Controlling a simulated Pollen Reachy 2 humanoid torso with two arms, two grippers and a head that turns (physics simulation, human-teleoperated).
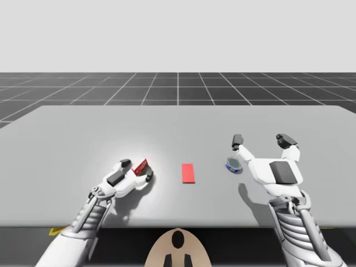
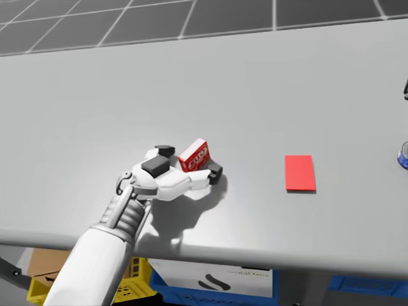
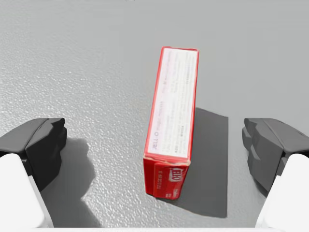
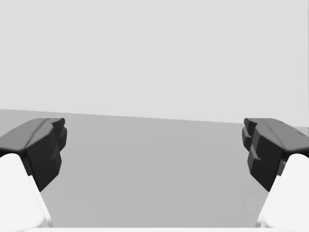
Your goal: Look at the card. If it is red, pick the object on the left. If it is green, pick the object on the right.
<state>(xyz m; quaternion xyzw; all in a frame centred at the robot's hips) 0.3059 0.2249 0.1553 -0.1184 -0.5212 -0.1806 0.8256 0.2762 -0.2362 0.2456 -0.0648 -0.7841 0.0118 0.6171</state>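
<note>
- The card [image 1: 188, 173] is red and lies flat on the grey table [image 1: 83, 133], between the two objects.
- Left of the card, a red box [image 1: 140, 167] stands on one long narrow side, apart from the card.
- The robot's left gripper [image 1: 138, 169] sits low at the table with its fingers spread, one on each side of the red box.
- In the left wrist view, the red box [image 3: 173, 130] lies between the fingers of the left gripper [image 3: 154, 150], with bare table showing on both sides, so neither pad touches it.
- In the head view, the left gripper [image 2: 190, 160] brackets the red box [image 2: 194, 155], and the card [image 2: 299, 173] lies well to the side.
- Right of the card is a small blue can [image 1: 234, 164].
- The right gripper [image 1: 261, 140] is spread wide and holds nothing, and the blue can sits just beside it.
- In the right wrist view, the right gripper [image 4: 154, 145] faces out across bare table, with nothing between its fingers.
</note>
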